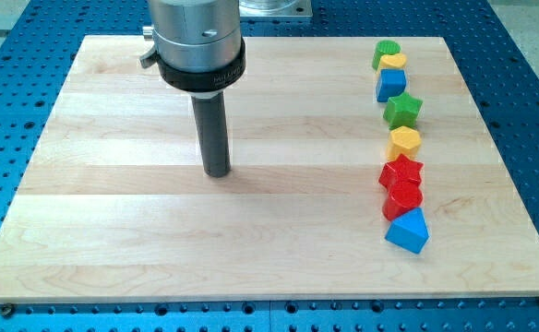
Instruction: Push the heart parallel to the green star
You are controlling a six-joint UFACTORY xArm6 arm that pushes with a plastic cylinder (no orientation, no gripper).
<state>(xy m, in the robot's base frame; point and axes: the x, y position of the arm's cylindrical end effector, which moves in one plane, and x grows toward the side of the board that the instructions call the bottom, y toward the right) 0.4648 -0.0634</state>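
Eight blocks are lined up along the tabletop's (pixel 113 212) right edge. My tip (pixel 217 172) is set near the centre, well apart from them, touching none. The yellow heart (pixel 394 61) sits near the top right corner, above the green star (pixel 403 110).

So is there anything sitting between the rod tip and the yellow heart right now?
Nothing visible. My tip rests mid-board, and bare wood runs from it to the yellow heart in the right-hand column, between the green block and the blue cube.
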